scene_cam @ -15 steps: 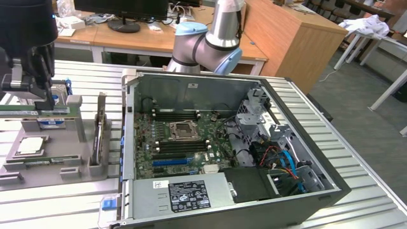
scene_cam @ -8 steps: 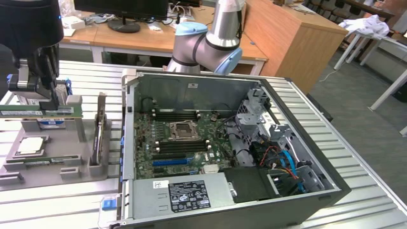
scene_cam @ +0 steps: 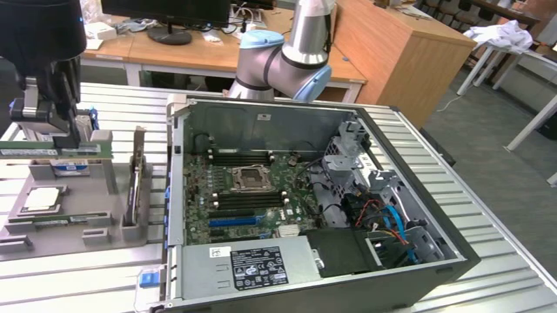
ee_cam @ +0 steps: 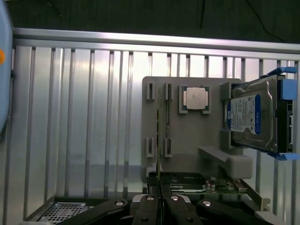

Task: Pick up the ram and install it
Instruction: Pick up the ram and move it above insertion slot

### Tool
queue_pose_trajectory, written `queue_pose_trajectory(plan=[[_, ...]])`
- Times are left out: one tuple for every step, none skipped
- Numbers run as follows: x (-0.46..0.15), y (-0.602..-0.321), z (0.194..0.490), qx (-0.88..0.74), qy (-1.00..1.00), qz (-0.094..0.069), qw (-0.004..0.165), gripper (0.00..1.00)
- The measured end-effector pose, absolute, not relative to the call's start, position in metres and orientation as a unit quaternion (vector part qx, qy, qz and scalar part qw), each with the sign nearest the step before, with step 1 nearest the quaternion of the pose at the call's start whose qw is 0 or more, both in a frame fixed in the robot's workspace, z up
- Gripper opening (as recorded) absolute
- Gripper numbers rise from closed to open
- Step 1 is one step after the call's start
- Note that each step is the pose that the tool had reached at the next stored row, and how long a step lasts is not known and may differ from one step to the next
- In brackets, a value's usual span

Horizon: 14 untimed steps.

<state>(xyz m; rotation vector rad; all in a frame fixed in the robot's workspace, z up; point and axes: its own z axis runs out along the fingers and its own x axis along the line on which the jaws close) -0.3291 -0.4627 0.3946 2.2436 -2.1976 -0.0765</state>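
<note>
The ram (scene_cam: 26, 151) is a long green stick. It lies level in my gripper (scene_cam: 67, 145), which is shut on it just above the grey parts holder (scene_cam: 96, 218) at the exterior view's left. In the wrist view the ram (ee_cam: 158, 140) shows edge-on as a thin line running out from between my fingers (ee_cam: 149, 206). The open computer case (scene_cam: 435, 215) stands toward the exterior view's right. Its motherboard carries black memory slots (scene_cam: 244, 158) on either side of the processor socket (scene_cam: 250, 177).
On the holder stand a silver hard drive (ee_cam: 255, 117), a processor chip (ee_cam: 196, 98) and a second green stick (ee_cam: 167, 122) upright in slots. The ribbed metal table (ee_cam: 70, 117) stretches around it. My arm's base (scene_cam: 283, 62) rises behind the case.
</note>
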Motion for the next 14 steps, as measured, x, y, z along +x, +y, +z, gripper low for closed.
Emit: queue_pose_trajectory(plan=[[-0.3291,-0.4627,0.3954,0.714,-0.700,-0.024,0.000,0.12],[-0.3290,-0.4627,0.3964,0.714,-0.700,-0.024,0.000,0.12],[-0.3290,-0.4627,0.3976,0.714,-0.700,-0.024,0.000,0.12],[-0.3290,-0.4627,0.3987,0.714,-0.700,-0.024,0.000,0.12],[-0.3291,-0.4627,0.3997,0.714,-0.700,-0.024,0.000,0.12],[-0.3291,-0.4627,0.4008,0.714,-0.700,-0.024,0.000,0.12],[-0.3291,-0.4627,0.4014,0.714,-0.700,-0.024,0.000,0.12],[-0.3290,-0.4627,0.4015,0.714,-0.700,-0.024,0.000,0.12],[-0.3290,-0.4627,0.4015,0.714,-0.700,-0.024,0.000,0.12],[-0.3290,-0.4627,0.4015,0.714,-0.700,-0.024,0.000,0.12],[-0.3290,-0.4627,0.4015,0.714,-0.700,-0.024,0.000,0.12],[-0.3290,-0.4627,0.4015,0.714,-0.700,-0.024,0.000,0.12],[-0.3285,-0.4627,0.4017,0.714,-0.699,-0.024,0.000,0.12],[-0.3277,-0.4627,0.4018,0.714,-0.699,-0.024,0.000,0.12]])
